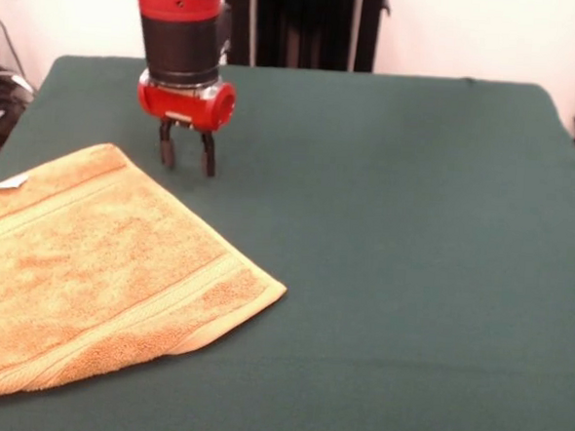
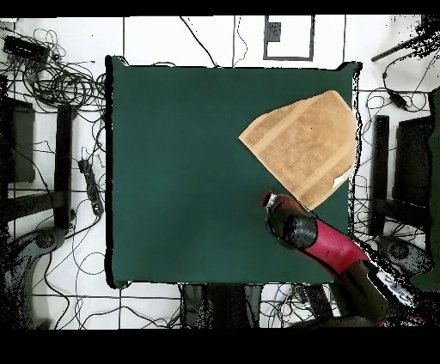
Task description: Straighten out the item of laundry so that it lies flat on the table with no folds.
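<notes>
The orange-tan towel (image 1: 89,262) lies spread on the left part of the dark green table (image 1: 413,233), set at a slant, with ribbed bands near its ends. Its left side reaches the table's edge and runs out of the front view. A white label (image 1: 6,183) shows at its far left edge. A paler strip shows along its near right edge. My gripper (image 1: 187,165) hangs just above the table, just to the right of the towel's far corner, fingers apart and empty. In the overhead view the towel (image 2: 301,142) lies by the table's (image 2: 172,172) right edge, with the gripper (image 2: 271,203) beside its corner.
Black stands (image 1: 309,21) rise behind the table's far edge. In the overhead view, cables (image 2: 60,81) and equipment frames (image 2: 404,172) lie on the floor round the table. The green surface stretches wide to the right of the towel in the front view.
</notes>
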